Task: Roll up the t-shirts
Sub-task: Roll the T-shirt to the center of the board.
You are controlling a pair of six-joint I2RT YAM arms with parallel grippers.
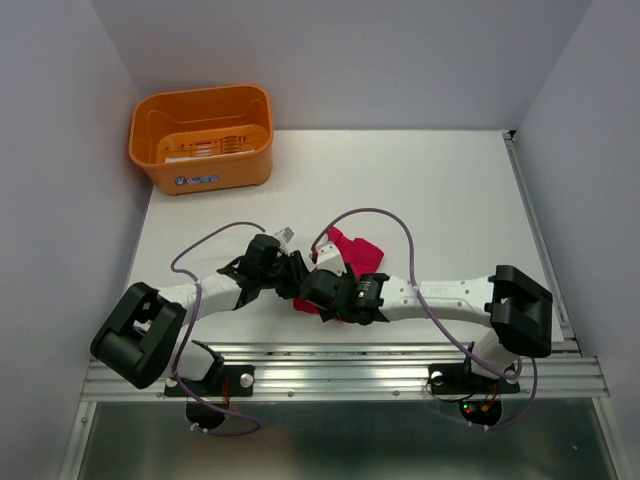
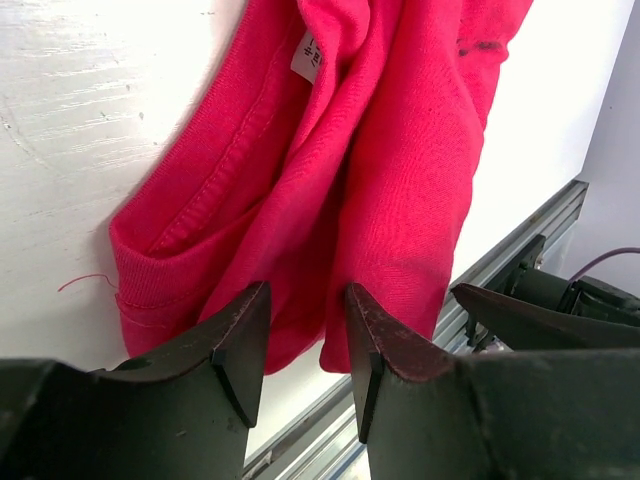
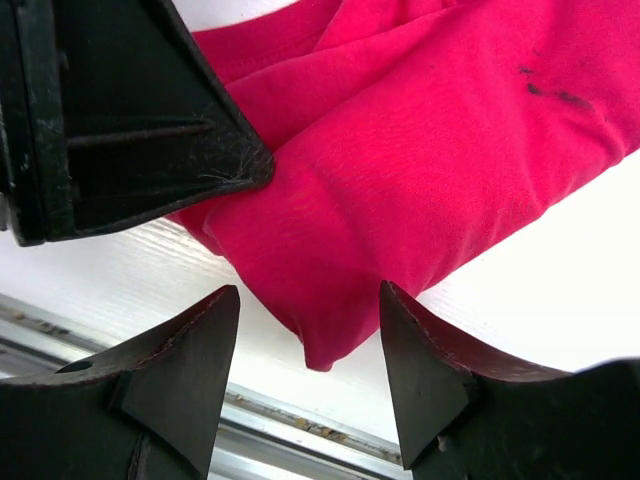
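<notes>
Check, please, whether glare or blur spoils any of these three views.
Top view: even light, sharp throughout. Left wrist view: the table glares white at upper left; the t-shirt is crisp, the near jaws slightly soft. Right wrist view: table washed out at lower right, jaws dark.

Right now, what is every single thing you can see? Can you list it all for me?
t-shirt: one, crimson-pink, bunched up on the near middle of the table, between the two grippers
label: one, white, sewn inside the t-shirt's neck
basket: one, orange plastic, far left corner of the table
table: one, white, under everything
rail: one, silver metal, along the near edge of the table
left arm: one, white and black, reaching in from the left
right arm: one, white and black, reaching in from the right
left gripper: one, black, open, at the t-shirt's edge
right gripper: one, black, open, around a corner of the t-shirt
</notes>
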